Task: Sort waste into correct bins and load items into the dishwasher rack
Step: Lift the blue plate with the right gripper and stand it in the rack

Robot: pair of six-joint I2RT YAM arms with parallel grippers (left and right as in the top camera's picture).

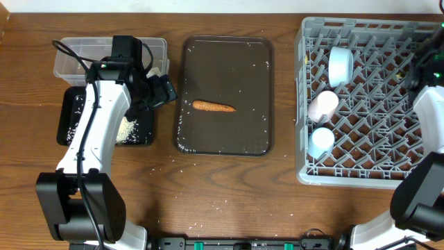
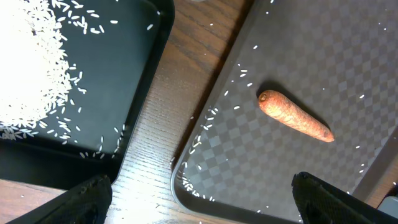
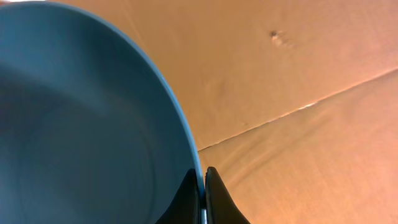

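The thin orange-brown stick [image 1: 214, 107] lies on the dark brown serving tray [image 1: 225, 62]; it also shows in the left wrist view [image 2: 295, 116]. My left gripper [image 1: 163, 90] is open and empty [image 2: 208, 208], hovering over the gap between that tray and the shallow black tray [image 1: 73, 114]. A pile of white rice [image 1: 127, 130] lies in the black tray. The clear tub [image 1: 69, 59] stands behind it. My right gripper [image 3: 204, 186] is shut on the rim of the dark blue plate [image 3: 81, 124]. The grey rack [image 1: 374, 173] holds the pale bowl [image 1: 340, 64], pink cup [image 1: 323, 105] and light blue cup [image 1: 321, 140].
Loose rice grains are scattered along the serving tray's edges [image 2: 205, 121] and on the wooden table [image 1: 173, 163] in front. The right arm [image 1: 430, 111] hangs over the rack's right side. The yellow spoon and the wrapper are out of view.
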